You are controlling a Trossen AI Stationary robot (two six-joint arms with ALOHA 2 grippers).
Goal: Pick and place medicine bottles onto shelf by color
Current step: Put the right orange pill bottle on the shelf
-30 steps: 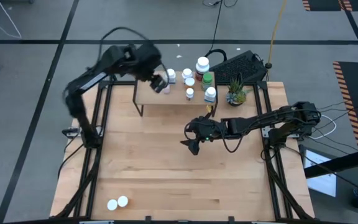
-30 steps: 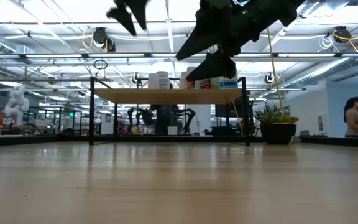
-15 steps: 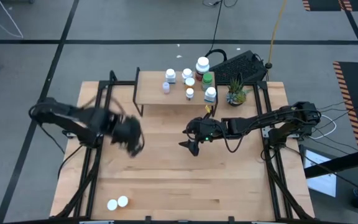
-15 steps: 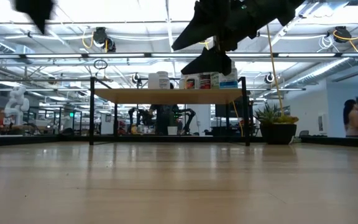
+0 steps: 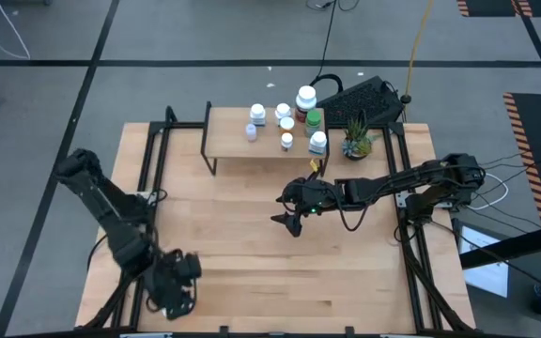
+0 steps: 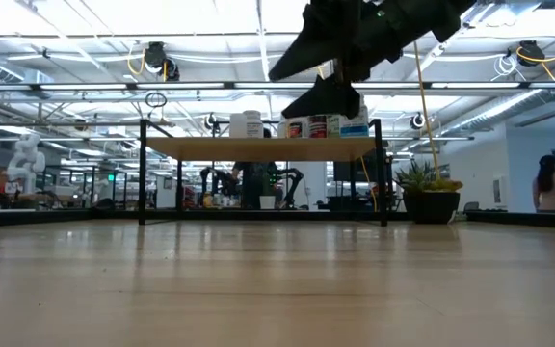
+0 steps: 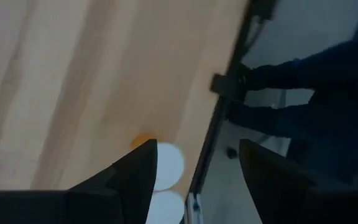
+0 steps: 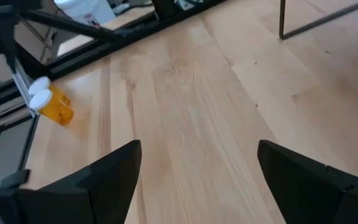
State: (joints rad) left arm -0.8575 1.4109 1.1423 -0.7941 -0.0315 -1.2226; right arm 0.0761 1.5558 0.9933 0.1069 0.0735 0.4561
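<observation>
Tabletop (image 5: 252, 244): pale wood under both my arms
Left gripper (image 7: 194, 171): my fingers (image 7: 132, 177) spread, holding nothing, above the table's near edge
Two bottles (image 7: 163, 167): white caps just ahead of my left fingers; orange body behind one
Right gripper (image 5: 290, 218): mid-table, fingers wide apart, empty; two orange bottles far ahead
Shelf (image 5: 228, 141): beyond my right gripper; eight medicine bottles (image 5: 285, 117) standing on it

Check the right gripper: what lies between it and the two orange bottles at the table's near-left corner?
Only bare tabletop in the right wrist view, from the right gripper to the orange bottles. In the high view, the left gripper covers them.
</observation>
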